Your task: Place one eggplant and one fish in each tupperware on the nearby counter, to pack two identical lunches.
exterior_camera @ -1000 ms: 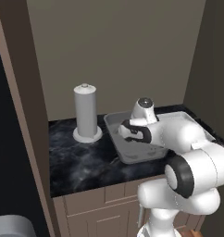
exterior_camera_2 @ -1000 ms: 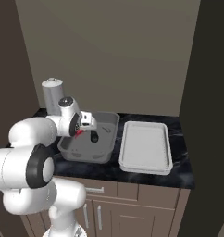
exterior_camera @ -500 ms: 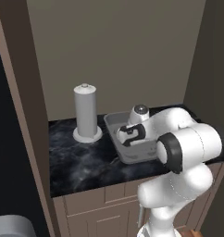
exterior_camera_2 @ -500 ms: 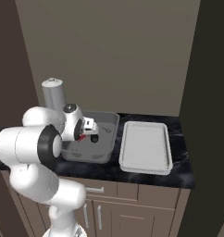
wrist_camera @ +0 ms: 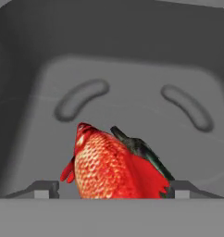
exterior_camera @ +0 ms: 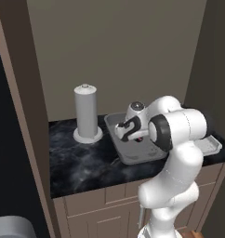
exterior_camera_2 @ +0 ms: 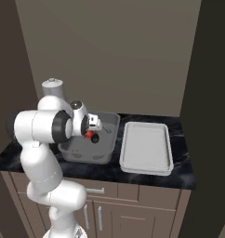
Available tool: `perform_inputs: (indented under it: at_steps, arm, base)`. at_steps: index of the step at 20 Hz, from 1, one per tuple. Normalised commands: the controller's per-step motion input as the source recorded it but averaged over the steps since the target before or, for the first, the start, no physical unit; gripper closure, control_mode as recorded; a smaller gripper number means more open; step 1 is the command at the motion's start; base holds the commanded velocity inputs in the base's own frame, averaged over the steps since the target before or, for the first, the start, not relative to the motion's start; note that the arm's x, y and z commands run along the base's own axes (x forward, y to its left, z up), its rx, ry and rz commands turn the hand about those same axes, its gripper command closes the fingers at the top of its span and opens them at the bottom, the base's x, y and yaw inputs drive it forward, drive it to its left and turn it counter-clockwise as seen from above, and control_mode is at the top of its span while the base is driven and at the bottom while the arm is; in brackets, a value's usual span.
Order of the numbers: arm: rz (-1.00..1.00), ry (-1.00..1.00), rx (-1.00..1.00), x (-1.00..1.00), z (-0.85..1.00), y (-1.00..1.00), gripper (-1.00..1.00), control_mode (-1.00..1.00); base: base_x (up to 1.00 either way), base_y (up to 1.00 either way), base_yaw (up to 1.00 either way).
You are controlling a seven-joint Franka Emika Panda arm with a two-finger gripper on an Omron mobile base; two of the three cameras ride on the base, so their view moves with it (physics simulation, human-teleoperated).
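Fish (wrist_camera: 115, 165), red-orange and scaly, sits between the jaws in the hand view, its head pointing away from the hand and its body running back toward the palm, so its long axis lies along the line of the gripper (wrist_camera: 115, 192) rather than across it. The two finger tips show at either flank of the body, wide apart, so I judge the jaws to be open and not gripping the fish; the dark eggplant with its green stem shows at its right side.

From the right base view the fish (exterior_camera_2: 90, 135) is a red spot at the hand, within the outline of the near tupperware (exterior_camera_2: 108, 122), the darker grey container next to the tall grey cylinder (exterior_camera_2: 52, 88). Whether it touches the floor of the container I cannot tell; the hand view shows that floor with its two moulded grooves close beneath. The second tupperware (exterior_camera_2: 147, 148), lighter grey, lies just beside the first on the dark marbled desk (exterior_camera_2: 181, 174).

Judging from this, the fish is already inside the outline of the near container, and let go, so the coming move is to draw the hand away.
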Motion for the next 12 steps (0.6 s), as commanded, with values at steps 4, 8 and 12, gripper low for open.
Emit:
perform_inputs:
  at_steps: [4, 8, 12]
  arm:
    - [-0.08, 0.00, 0.00, -0.06, 0.38, 0.05, -1.00, -1.00]
    - [-0.13, 0.00, 0.00, -0.59, 0.54, -0.15, -1.00, -1.00]
    - [-0.16, 0.03, 0.01, -0.41, 0.56, -0.34, -1.00, -1.00]
  base:
    - [0.00, 0.00, 0.00]
    - [0.00, 0.00, 0.00]
    - [0.00, 0.00, 0.00]
